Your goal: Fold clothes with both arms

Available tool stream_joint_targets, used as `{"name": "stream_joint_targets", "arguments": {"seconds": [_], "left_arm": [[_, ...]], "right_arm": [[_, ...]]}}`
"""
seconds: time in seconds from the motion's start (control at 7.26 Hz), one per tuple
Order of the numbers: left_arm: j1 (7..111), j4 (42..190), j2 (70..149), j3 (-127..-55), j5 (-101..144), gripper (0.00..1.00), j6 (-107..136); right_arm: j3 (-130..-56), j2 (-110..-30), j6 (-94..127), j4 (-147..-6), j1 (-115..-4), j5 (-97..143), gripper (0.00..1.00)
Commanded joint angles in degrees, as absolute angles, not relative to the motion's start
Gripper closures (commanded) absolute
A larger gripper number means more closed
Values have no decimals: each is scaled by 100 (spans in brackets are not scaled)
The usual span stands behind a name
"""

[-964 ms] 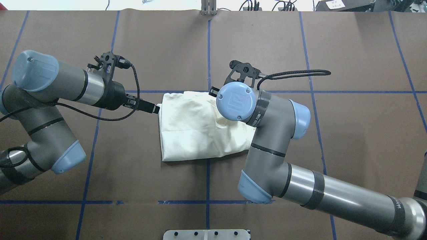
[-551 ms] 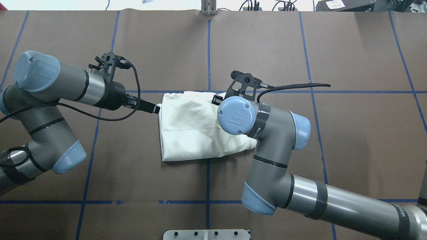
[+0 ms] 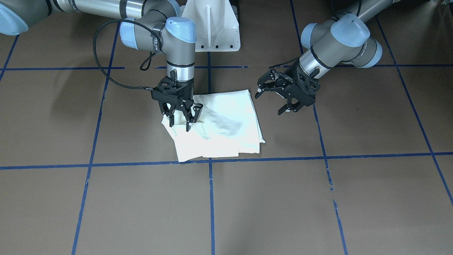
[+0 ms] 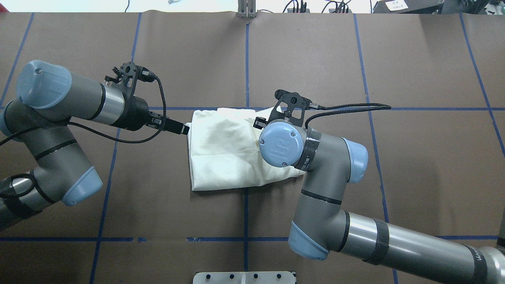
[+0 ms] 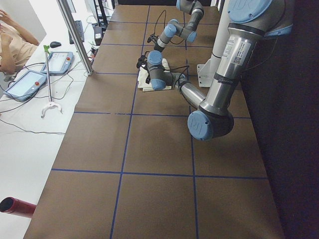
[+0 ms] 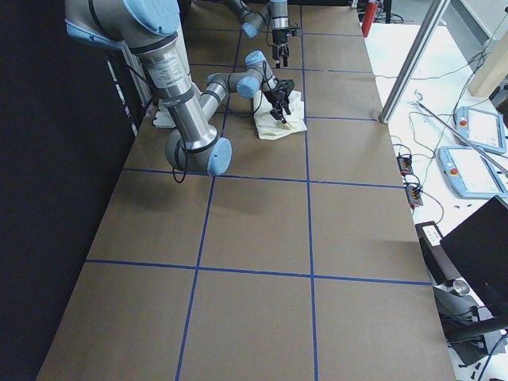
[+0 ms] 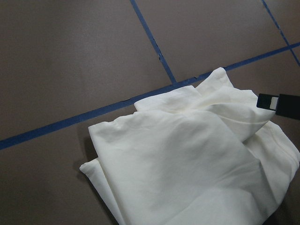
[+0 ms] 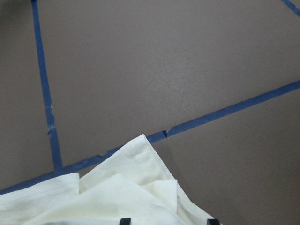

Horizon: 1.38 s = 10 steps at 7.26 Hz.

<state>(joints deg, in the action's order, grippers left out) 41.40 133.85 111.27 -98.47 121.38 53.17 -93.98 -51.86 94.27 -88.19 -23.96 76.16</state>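
- The shirt [image 3: 226, 124] lies folded into a rough rectangle near the middle of the table [image 3: 318, 198], plain cream side up.
- Its edge away from the robot runs just beside a blue tape line [image 3: 283, 157]. The centre line passes under it.
- The right gripper [image 3: 180, 122] tilts down over the shirt's right-hand edge. It is spread wide and grips nothing. I cannot tell whether its tips press on the fabric.
- In the right wrist view two black fingertips [image 8: 213, 221] show well apart at the bottom edge, with layered cloth between them.
- The left gripper [image 3: 272, 102] tilts down toward the shirt's left edge, spread wide and empty, just beside the cloth. I cannot tell whether it touches the cloth.
- The right arm [image 4: 335, 165] bends over the shirt's near right corner and hides it from overhead.
- The left arm [image 4: 75, 98] reaches in from the left.
- A white base [image 3: 212, 28] stands at the robot's side of the table, between the arms.
- Beside the table, a person [image 5: 12, 42] sits near two pendants [image 5: 60, 62].
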Motion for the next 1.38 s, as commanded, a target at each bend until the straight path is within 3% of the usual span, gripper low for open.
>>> {"name": "stream_joint_targets", "arguments": {"seconds": [0.0,0.14,0.28,0.55,0.96,1.1,1.24], "left_arm": [[4140,13386,11127,-9844,12138,0,5317],[4140,13394,11127,-9852,12138,0,5317],[4140,13403,11127,-9844,12138,0,5317],[4140,13412,11127,-9853,12138,0,5352],[4140,13412,11118,-9853,12120,0,5370],[4140,13412,11101,-9861,12120,0,5388],[4140,13421,11092,-9861,12120,0,5396]], "right_arm": [[-9378,-5151,9439,-8807,-2373,7603,50],[-9378,-5116,9500,-8676,-2373,7603,94],[-9361,-5124,9510,-8544,-2417,7594,100],[-9177,-5115,9675,-8534,-2609,7594,100],[-7800,-4633,9738,-7835,-2935,7515,100],[-7709,-4632,9712,-7718,-2970,7471,100],[-7699,-4623,9433,-7752,-3006,7471,2]]}}
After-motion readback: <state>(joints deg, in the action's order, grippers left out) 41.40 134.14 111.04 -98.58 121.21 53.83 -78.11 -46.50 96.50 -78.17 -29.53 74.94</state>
